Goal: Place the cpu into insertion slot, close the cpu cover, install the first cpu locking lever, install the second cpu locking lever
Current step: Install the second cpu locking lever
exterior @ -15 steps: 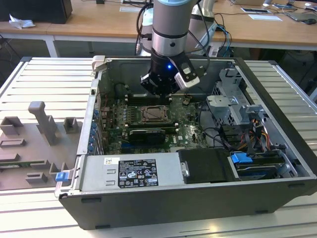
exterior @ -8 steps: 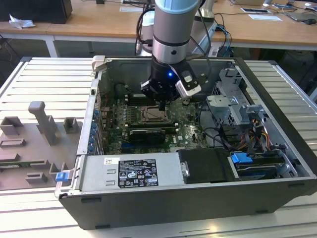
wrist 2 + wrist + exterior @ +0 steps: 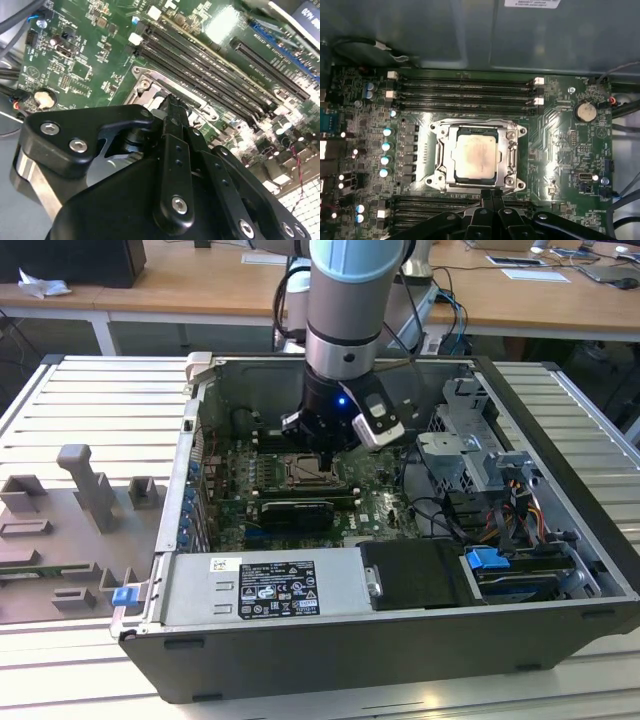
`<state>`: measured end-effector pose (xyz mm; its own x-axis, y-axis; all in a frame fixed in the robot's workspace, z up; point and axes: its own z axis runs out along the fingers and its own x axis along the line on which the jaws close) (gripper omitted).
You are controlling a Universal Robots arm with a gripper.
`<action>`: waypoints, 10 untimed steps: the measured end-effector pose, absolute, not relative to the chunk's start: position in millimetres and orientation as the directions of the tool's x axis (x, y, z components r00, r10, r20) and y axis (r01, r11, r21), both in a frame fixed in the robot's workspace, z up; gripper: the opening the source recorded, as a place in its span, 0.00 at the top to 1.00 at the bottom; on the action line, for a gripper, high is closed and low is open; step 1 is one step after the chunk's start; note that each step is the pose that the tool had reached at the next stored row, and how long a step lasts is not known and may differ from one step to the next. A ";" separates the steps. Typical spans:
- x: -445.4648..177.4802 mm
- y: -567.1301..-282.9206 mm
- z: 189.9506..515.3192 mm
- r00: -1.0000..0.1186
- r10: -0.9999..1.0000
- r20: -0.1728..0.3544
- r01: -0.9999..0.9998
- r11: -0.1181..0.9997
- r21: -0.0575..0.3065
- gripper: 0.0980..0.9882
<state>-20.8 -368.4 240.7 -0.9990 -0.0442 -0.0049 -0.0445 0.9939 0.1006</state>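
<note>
CPU (image 3: 476, 157) sits flat in the insertion slot (image 3: 445, 165), pale face up; cpu cover (image 3: 511, 150) is down over it, window framing the chip, so placement and cover steps look done. End effector (image 3: 492, 196) hovers just beside the socket's edge, fingers (image 3: 172, 112) drawn together, nothing between them, prob. positioned to work a lever at that edge. Room is tight: memory slots (image 3: 465, 95) flank the socket on two sides, capacitors (image 3: 385, 146) on a third. Case wall (image 3: 185, 480) stands well apart.
</note>
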 end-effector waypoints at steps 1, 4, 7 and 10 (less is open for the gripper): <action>-22.1 -369.2 240.4 -0.999 -0.045 -0.005 -0.045 0.994 0.101 0.99; -28.1 -373.7 239.1 -0.999 -0.049 -0.005 -0.049 0.994 0.102 0.99; -39.9 -377.0 237.9 -0.999 -0.051 -0.005 -0.051 0.993 0.104 0.99; -49.7 -377.0 236.5 -0.999 -0.053 -0.005 -0.053 0.993 0.105 0.99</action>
